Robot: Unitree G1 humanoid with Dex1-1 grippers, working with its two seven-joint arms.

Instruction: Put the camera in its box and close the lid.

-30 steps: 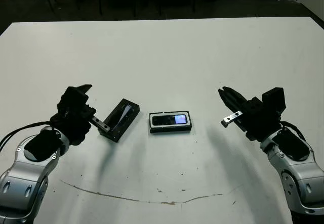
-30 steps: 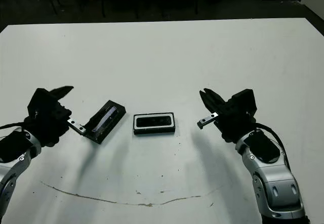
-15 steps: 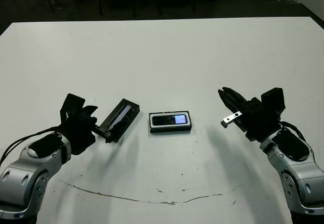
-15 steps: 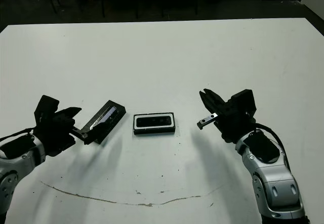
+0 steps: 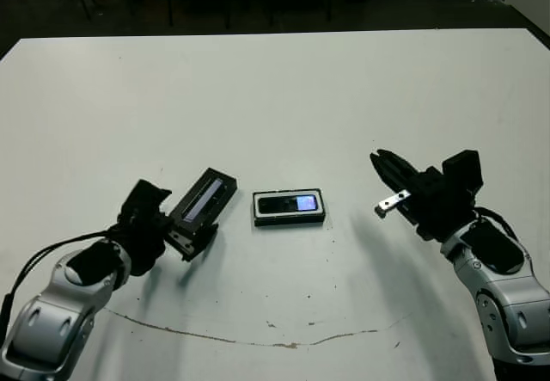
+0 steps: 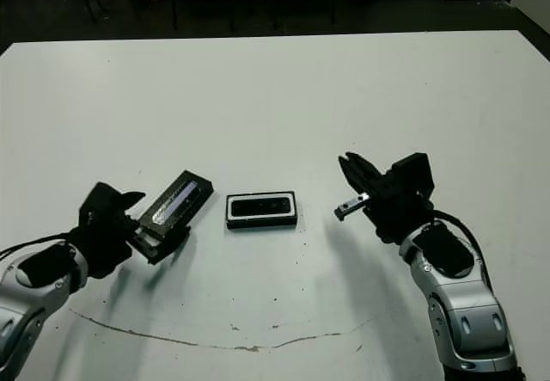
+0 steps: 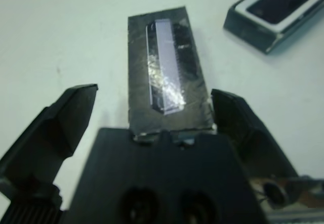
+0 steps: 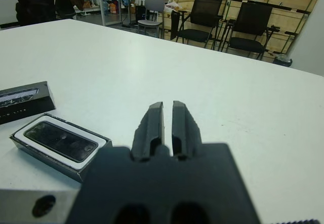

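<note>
The camera (image 5: 290, 202), a slim black bar with a glowing bluish screen, lies inside the white-lined box (image 5: 289, 221) at the table's middle. The lid (image 5: 204, 200), flat and black with a glossy strip, sits at an angle just left of the box. My left gripper (image 5: 182, 221) is open around the lid's near end. In the left wrist view the lid (image 7: 167, 82) runs between the two spread fingers (image 7: 66, 118), its end against the gripper body. My right gripper (image 5: 383, 162) hovers right of the box, shut and holding nothing.
A thin brown line (image 5: 258, 340) crosses the white table near its front edge. Beyond the far edge, chairs (image 8: 212, 19) and desks stand against wooden shelving.
My left gripper has come down to the lid's near end and now straddles it. The right arm, box and camera have not moved.
</note>
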